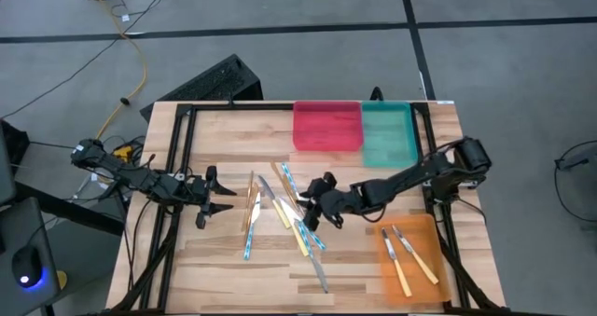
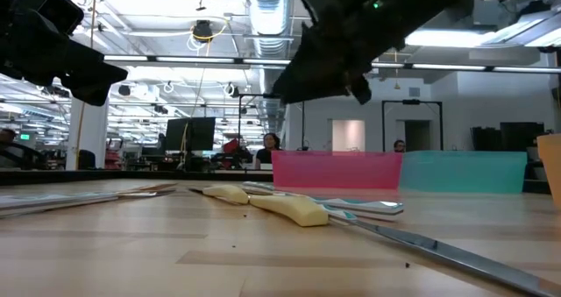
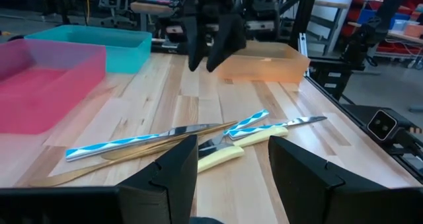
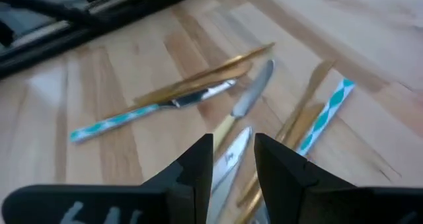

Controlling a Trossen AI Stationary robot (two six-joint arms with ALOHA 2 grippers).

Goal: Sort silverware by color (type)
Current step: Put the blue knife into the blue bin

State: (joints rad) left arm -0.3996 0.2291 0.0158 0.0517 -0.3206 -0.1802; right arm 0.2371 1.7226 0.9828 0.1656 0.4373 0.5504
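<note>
Fingers parted, the right gripper [image 1: 312, 207] hovered over scattered silverware [image 1: 280, 212]; straddling one knife handle squarely would suit. Left gripper [image 1: 224, 204] waited open.

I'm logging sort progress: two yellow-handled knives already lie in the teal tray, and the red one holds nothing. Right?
Not quite. The two yellow-handled knives lie in the orange tray, as the high view shows; the teal tray holds nothing there. The red tray indeed holds nothing.
</note>
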